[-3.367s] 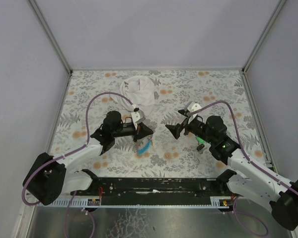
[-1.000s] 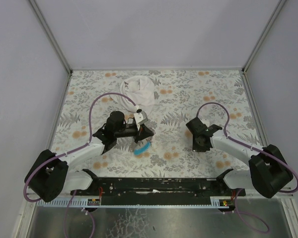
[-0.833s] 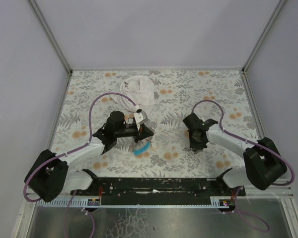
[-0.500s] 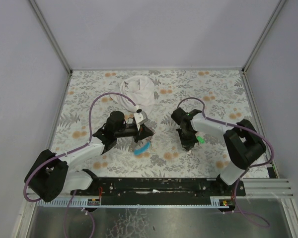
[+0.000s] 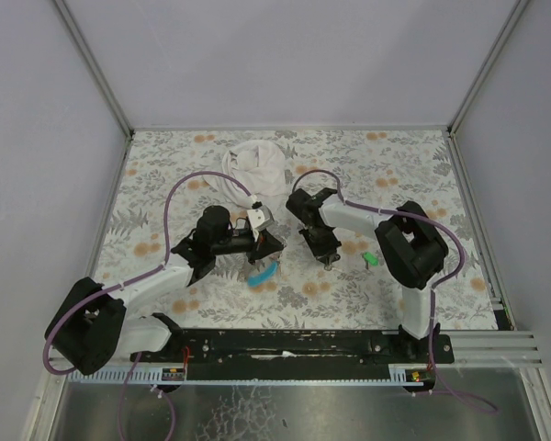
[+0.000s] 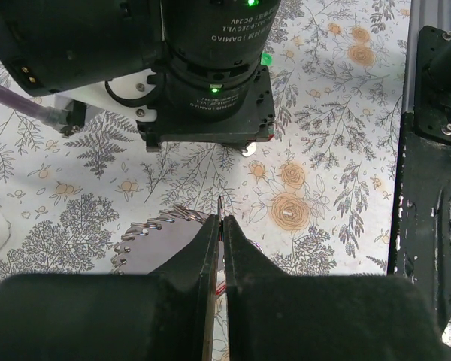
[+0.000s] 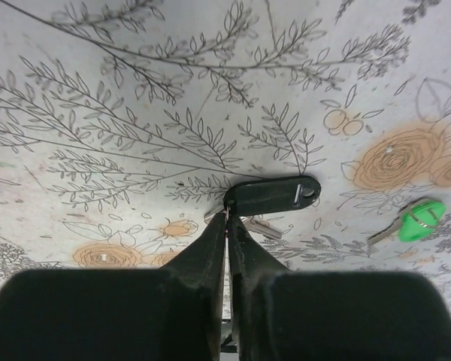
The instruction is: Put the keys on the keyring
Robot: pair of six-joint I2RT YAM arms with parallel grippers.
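Observation:
My left gripper [image 5: 274, 242] [image 6: 221, 219] is shut on the keyring, whose thin metal edge [image 6: 221, 204] pokes out between the tips. The keyring's grey strap [image 6: 154, 235] lies below, and the light-blue piece [image 5: 264, 273] hangs under the gripper. My right gripper [image 5: 327, 258] [image 7: 227, 218] points down just right of the left one. Its jaws are pressed together at the end of a black-headed key [image 7: 274, 195], with a metal blade [image 7: 261, 227] showing beside it. A green-headed key [image 5: 371, 259] [image 7: 419, 220] lies loose on the floral table further right.
A crumpled white cloth [image 5: 255, 167] lies at the back centre. The right arm's wrist housing [image 6: 210, 83] stands close in front of the left gripper. The metal frame rail [image 6: 428, 188] runs along the near edge, and purple cables loop over both arms.
The right arm has come down near the table's middle, turning and shutting its gripper close to the left gripper. The left arm and the light-blue piece have stayed put.

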